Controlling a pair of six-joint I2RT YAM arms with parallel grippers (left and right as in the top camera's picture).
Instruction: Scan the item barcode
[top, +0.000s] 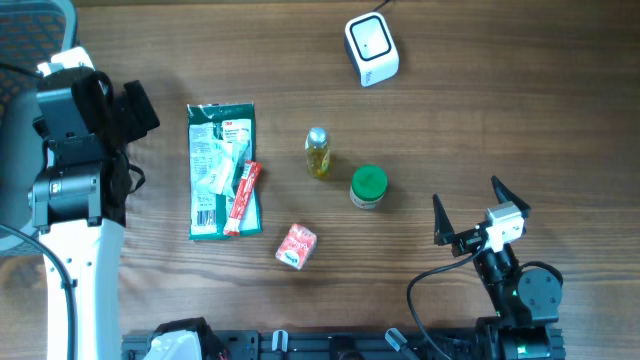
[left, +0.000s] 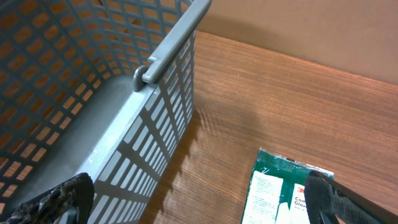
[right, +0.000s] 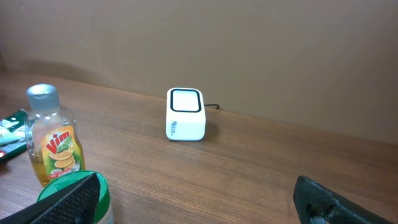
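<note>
A white barcode scanner (top: 371, 48) stands at the table's far side, and shows mid-frame (right: 185, 114) in the right wrist view. The items lie mid-table: a green packet (top: 221, 170) with a red stick pack (top: 243, 198) on it, a small yellow bottle (top: 318, 153), a green-lidded jar (top: 368, 186) and a little red box (top: 296, 246). My left gripper (top: 105, 100) hangs open at the left, between a basket and the green packet (left: 280, 190), holding nothing. My right gripper (top: 467, 192) stands open and empty to the right of the jar (right: 68, 199).
A grey mesh basket (left: 149, 68) sits at the table's left edge, close to my left fingers. The yellow bottle (right: 53, 140) stands left of the scanner in the right wrist view. Bare wood lies between my right gripper and the scanner.
</note>
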